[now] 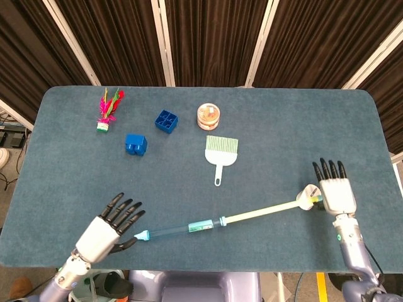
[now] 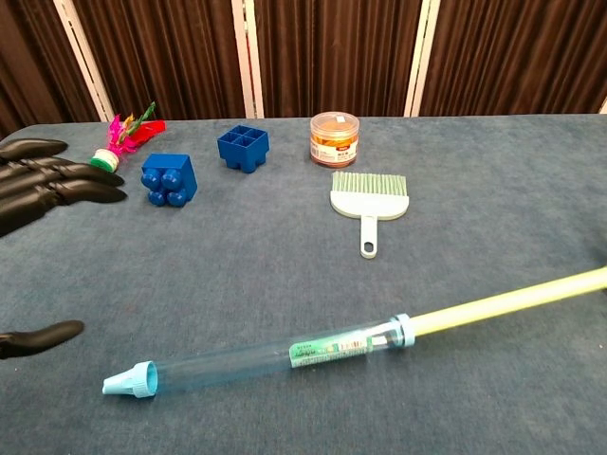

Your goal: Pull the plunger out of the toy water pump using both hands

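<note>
The toy water pump (image 1: 179,227) lies on the table (image 1: 277,119) near its front edge, plunger (image 1: 261,213) drawn far out but not yet free; the long axis runs left to right, nozzle toward the left hand (image 1: 108,227), fingers spread and empty; the right hand (image 1: 333,190) is at the plunger's handle, grip unclear

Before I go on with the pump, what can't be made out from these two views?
- Chest view: the right robot hand lies past the right edge, and so does the plunger handle.
- Chest view: only fingertips of the left robot hand show; the left edge cuts the rest.
- Head view: whether the right robot hand grips the handle; the hand's back hides it.
- Label print on the pump tube: too small in both.
</note>
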Controlling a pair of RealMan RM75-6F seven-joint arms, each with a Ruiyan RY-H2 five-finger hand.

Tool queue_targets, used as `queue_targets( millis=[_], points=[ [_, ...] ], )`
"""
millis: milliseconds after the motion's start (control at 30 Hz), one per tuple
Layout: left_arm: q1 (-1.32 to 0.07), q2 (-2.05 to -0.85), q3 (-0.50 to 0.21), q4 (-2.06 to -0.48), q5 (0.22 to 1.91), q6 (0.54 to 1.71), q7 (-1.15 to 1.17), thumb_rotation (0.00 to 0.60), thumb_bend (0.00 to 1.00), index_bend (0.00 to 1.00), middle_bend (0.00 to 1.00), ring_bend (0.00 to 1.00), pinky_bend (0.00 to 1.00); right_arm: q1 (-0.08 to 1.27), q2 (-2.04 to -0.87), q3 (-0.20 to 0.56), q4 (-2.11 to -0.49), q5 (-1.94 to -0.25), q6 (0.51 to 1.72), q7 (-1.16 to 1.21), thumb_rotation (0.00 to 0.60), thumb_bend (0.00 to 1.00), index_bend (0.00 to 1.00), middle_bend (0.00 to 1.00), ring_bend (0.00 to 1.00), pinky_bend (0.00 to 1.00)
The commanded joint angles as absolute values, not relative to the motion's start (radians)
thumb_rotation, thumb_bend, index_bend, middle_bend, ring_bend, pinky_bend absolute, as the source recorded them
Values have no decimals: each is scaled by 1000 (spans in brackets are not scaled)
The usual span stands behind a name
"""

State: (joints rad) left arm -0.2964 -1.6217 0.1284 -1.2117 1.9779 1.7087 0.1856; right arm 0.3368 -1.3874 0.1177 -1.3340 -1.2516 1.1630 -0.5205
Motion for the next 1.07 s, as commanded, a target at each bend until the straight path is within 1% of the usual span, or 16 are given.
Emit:
queue_targets(
  millis=[33,200,300,400,467,533,633,733,800,867,1000,1067],
  points=[
    [-280,-1580,127,-1247,1948,1712,144,600,159,140,113,114,74,300,-1276,42,-1513,-1214,1112,-609,600,0,0,0,0,0],
    [-265,-1543,126,-1256,1929,1732,85,600,152,133,111,109,74,270,-1194,-5,-1667,-1250,1142,-614,600,0,0,0,0,0],
    [-252,-1518,120,-1264,1897,1729,60,600,152,133,105,109,74,232,-1186,-12,-1712,-1342,1254,-577,600,0,0,0,0,0],
    [-242,-1486,111,-1285,1849,1699,60,600,152,131,103,109,74,182,-1208,-21,-1683,-1477,1409,-531,600,0,0,0,0,0],
    [-239,-1446,107,-1326,1799,1641,103,600,152,127,100,109,74,146,-1224,-23,-1648,-1544,1507,-488,600,0,0,0,0,0],
    [-237,-1409,98,-1379,1740,1582,143,600,152,113,91,109,73,108,-1219,-25,-1640,-1562,1575,-445,600,0,0,0,0,0],
    [-237,-1374,91,-1429,1689,1531,167,600,146,87,82,109,74,77,-1204,-23,-1639,-1560,1622,-397,600,0,0,0,0,0],
    [-242,-1328,78,-1486,1641,1487,170,600,130,77,78,110,74,24,-1185,-2,-1595,-1542,1709,-303,600,3,0,0,0,0],
    [-239,-1314,69,-1499,1637,1495,162,600,122,80,80,109,73,4,-1187,12,-1551,-1518,1731,-241,600,15,0,0,0,0],
    [-230,-1308,54,-1493,1640,1524,138,600,118,81,80,109,73,-3,-1171,15,-1522,-1557,1761,-137,600,22,0,0,0,0],
    [-217,-1310,41,-1493,1640,1548,148,600,103,80,78,109,74,-10,-1157,9,-1517,-1578,1759,-85,600,17,0,0,0,0],
    [-212,-1305,46,-1496,1642,1542,176,600,98,90,68,105,74,-14,-1150,8,-1524,-1572,1749,-75,600,3,0,0,0,0]
  ],
)
